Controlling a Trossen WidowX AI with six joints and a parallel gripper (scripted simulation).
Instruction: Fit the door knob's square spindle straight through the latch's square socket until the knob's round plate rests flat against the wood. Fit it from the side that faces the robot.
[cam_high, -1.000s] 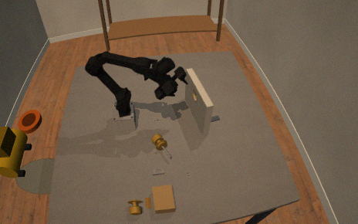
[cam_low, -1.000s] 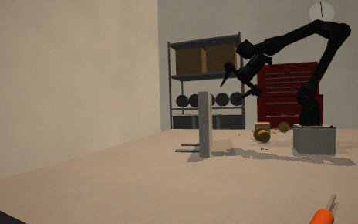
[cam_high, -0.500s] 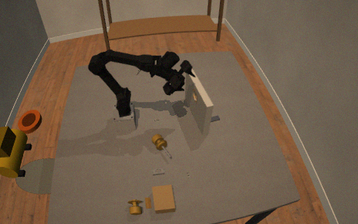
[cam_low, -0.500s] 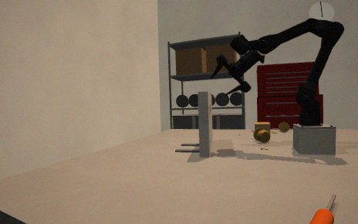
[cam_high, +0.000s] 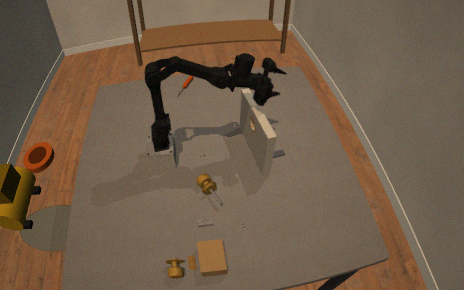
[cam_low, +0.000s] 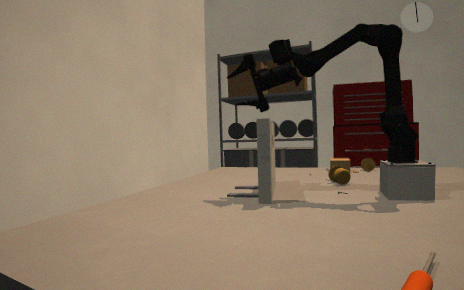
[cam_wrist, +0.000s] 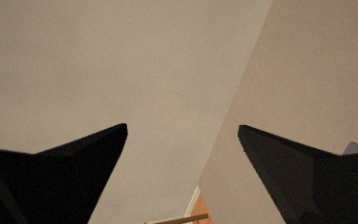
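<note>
The door knob (cam_high: 205, 183) lay on its side on the counter (cam_high: 310, 210), brass and rounded with a flared round plate, its thin grey square spindle (cam_high: 217, 196) pointing away from the robot's base, toward the near edge in the top view. Lying loose like that, it looked free to be picked up, though the spindle would have to be turned toward the panel before it could enter the socket. Well apart from it stood the pale wood panel (cam_high: 257, 135), upright on short feet, with the brass-ringed latch (cam_high: 252, 124) set in the face turned toward the arm, so the socket was presented to the robot's side. The gripper (cam_high: 272, 82) hung high above the panel's top edge, its fingers spread wide and grasping nothing; the wrist view showed the wall and part of the counter top between them. A second knob (cam_high: 175, 268) and a wooden block (cam_high: 212, 257) sat near the counter's front edge
</note>
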